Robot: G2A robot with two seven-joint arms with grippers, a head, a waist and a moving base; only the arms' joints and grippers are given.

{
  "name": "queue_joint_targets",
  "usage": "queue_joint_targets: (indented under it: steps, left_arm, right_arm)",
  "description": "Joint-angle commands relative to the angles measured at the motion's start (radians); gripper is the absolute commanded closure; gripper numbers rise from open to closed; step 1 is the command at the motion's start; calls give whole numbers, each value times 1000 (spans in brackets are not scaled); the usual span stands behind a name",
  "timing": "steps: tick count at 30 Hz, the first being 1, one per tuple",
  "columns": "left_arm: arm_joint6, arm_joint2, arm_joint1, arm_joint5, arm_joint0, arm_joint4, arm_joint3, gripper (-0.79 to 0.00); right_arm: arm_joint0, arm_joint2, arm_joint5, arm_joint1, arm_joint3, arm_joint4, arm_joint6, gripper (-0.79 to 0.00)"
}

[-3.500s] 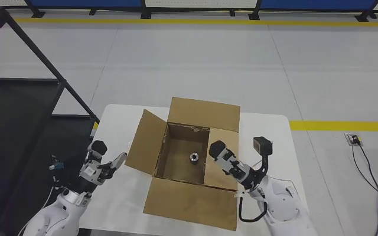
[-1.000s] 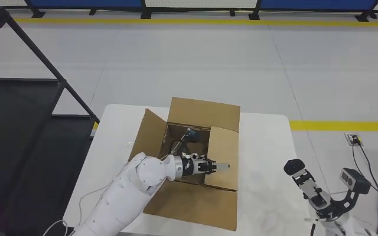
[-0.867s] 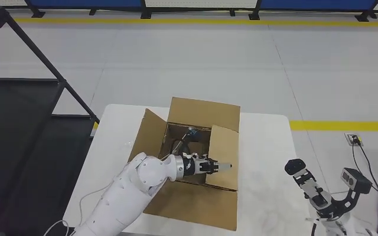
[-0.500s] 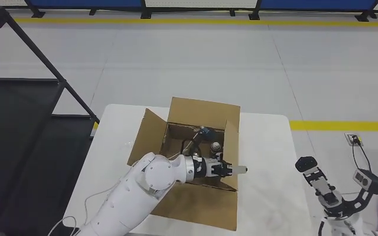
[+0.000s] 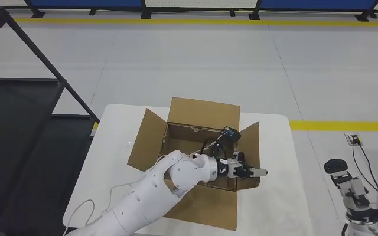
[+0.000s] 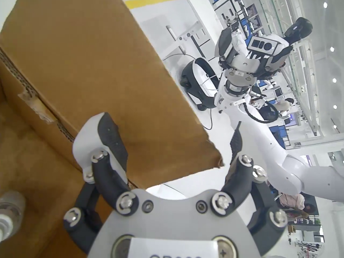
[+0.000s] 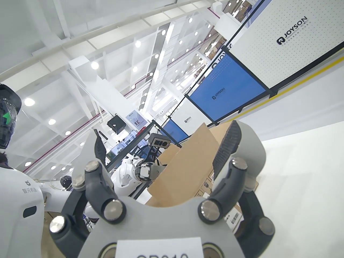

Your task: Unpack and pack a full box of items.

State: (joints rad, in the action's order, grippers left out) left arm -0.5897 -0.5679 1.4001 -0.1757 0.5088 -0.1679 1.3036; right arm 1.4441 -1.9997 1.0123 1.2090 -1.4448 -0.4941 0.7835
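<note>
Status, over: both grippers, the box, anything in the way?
Left gripper: jaws open, at right flap of box, nothing held. Right gripper: jaws open, empty, off past the table edge. Left arm lies across the box opening.

Top cam high over the arms, looking down on table [image 5: 269, 135] and box [image 5: 205, 113]. Left wrist cam sits just behind the left gripper [image 6: 170, 132], box flap close ahead of it. Right wrist cam, behind the right gripper [image 7: 165, 135], tilts up; same box farther off past it.
</note>
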Motion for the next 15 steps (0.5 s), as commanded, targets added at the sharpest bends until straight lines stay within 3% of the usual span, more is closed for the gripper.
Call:
queue_joint_targets:
  steps: [1, 15]
  left_arm:
    - [18, 26, 21, 4, -17, -10, -34, -785]
    - [5, 116, 151, -1, -114, 29, -267, -785]
  right_arm:
    - [-9, -9, 0, 1, 18, -25, 24, -785]
    - [-70, 18, 0, -9, 107, -8, 24, -785]
